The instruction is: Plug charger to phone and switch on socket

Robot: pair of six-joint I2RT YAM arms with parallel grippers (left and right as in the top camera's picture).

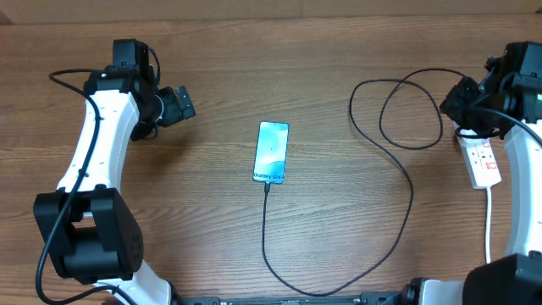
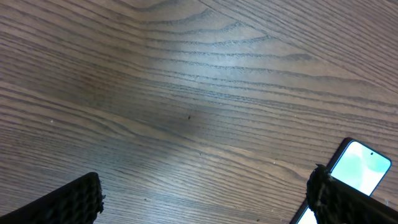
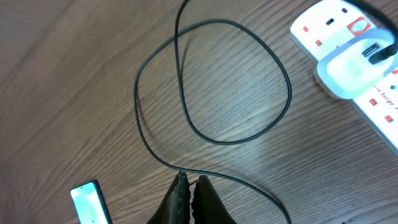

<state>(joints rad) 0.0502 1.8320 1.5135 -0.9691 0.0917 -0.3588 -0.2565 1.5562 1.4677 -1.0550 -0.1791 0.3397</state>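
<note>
The phone (image 1: 271,152) lies flat mid-table with its teal screen lit. It also shows in the left wrist view (image 2: 364,164) and the right wrist view (image 3: 91,203). The charger, a thin black cable (image 1: 405,182), meets the phone's near edge, sweeps right, loops (image 3: 186,93) and runs to a white adapter (image 3: 356,65) on the socket (image 1: 483,161). My left gripper (image 1: 188,105) is open, well left of the phone, its fingers (image 2: 69,203) wide apart over bare wood. My right gripper (image 1: 449,105) hangs above the cable loop, shut (image 3: 191,186) on nothing.
The socket (image 3: 323,28) has red switches, and its white cord (image 1: 489,224) trails toward the table's near right edge. Both arm bases stand at the near corners. Bare wood lies between the left gripper and the phone.
</note>
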